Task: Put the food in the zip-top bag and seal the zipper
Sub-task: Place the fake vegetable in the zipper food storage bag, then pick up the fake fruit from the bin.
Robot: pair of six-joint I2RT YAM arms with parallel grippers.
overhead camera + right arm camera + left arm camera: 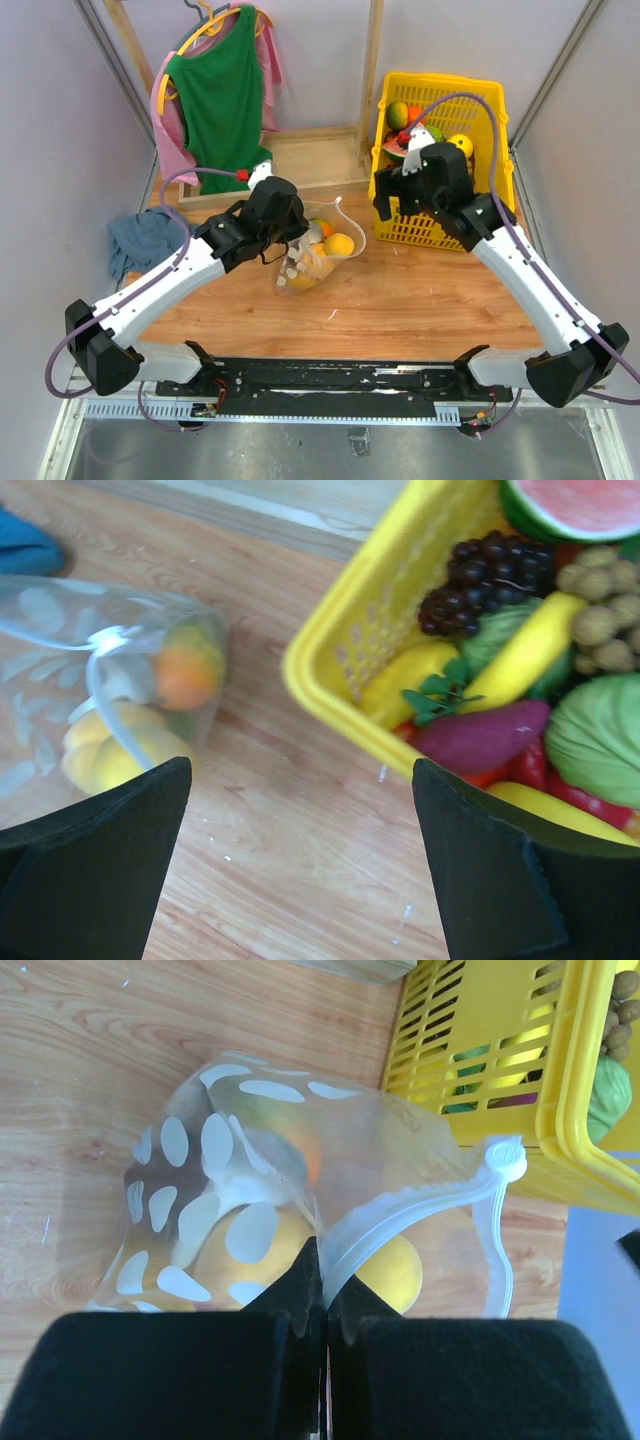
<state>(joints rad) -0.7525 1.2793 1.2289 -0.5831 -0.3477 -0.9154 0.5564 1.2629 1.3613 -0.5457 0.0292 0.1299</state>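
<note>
**Q:** L gripper (322, 1260) state?
**A:** Clamped on bag (215, 1150) at zipper (420, 1205). Bag hangs from gripper, mouth gaping.

**Q:** R gripper (300, 790)?
**A:** Fingers spread wide, nothing held, above basket (330, 660) rim.

**Q:** Fruit (185, 675) in bag?
**A:** 1 orange, plus yellow pcs. Total count unclear thru plastic.

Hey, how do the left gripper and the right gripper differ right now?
The left gripper is shut, pinching the zip-top bag at its zipper; the right gripper is open and holds nothing. The left gripper is at the bag; the right gripper hangs by the yellow basket. Both have black fingers.
</note>
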